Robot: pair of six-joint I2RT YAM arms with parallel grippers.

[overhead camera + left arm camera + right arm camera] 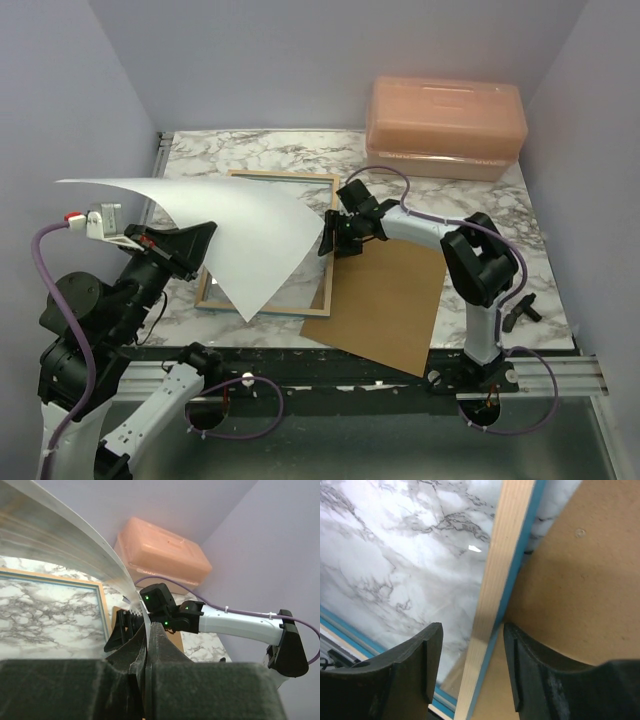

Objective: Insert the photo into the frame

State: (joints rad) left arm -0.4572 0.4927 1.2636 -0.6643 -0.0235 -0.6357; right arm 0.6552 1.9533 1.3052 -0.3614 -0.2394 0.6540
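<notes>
**Photo held bowed over the waiting frame**

Photo [250, 235] is pinched at its near-left edge by the left gripper [200, 238], whose jaws are clamped flat on the sheet. It is lifted off the table [480, 190] and arches over the frame [283, 177]. The frame is laid pale wooden back up, probably so the print can be dropped in face down. Its right rail is straddled by the right gripper [470, 655], whose jaws are parted with a gap on at least one side, apparently to steady it. A brown backing sheet [390, 300] is set aside to the right. From above, only the photo's plain white back is seen. From the left wrist, the curved underside is seen as blurred grey streaks.
</notes>
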